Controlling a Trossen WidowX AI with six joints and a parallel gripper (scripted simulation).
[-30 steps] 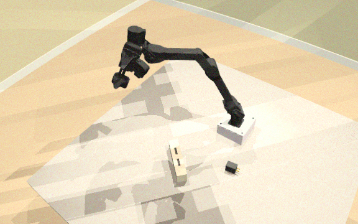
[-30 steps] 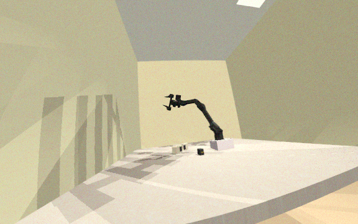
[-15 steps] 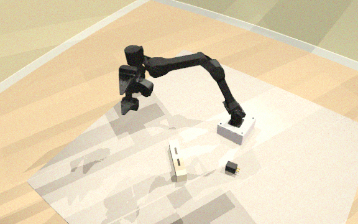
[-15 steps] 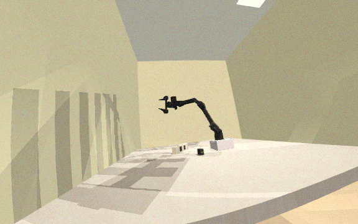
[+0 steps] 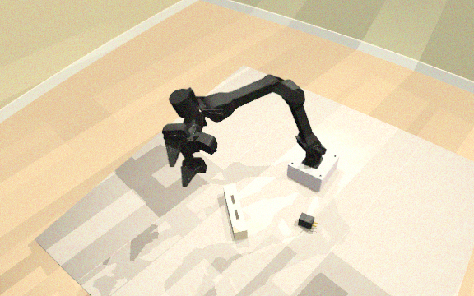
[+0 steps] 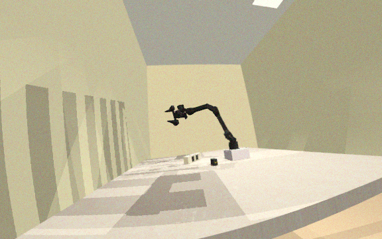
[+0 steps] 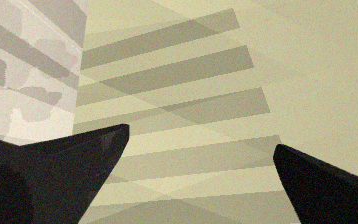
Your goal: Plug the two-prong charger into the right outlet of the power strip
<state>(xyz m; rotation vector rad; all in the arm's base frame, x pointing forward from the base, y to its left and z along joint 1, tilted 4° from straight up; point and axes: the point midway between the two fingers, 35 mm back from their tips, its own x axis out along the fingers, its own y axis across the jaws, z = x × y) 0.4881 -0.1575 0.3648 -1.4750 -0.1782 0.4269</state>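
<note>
The black two-prong charger [image 5: 306, 221] [image 6: 213, 162] lies on the table, its gold prongs pointing right in the top view. The cream power strip [image 5: 230, 209] [image 6: 187, 160] stands to its left in that view, with two dark outlets on the side facing the charger. Nothing is plugged into either outlet. My gripper [image 5: 178, 176] [image 6: 169, 116] [image 7: 199, 140] is wide open and empty, high above the table and beyond the strip from the charger. The wrist view shows neither the charger nor the strip, only wall and part of the table between and beside the fingers.
The arm's pale base block [image 5: 304, 178] [image 6: 239, 154] stands behind the charger in the top view. The arm arches from it over the table [image 5: 406, 214] [image 6: 294, 179] [image 7: 45, 107]. Striped shadows fall on the table and the wall.
</note>
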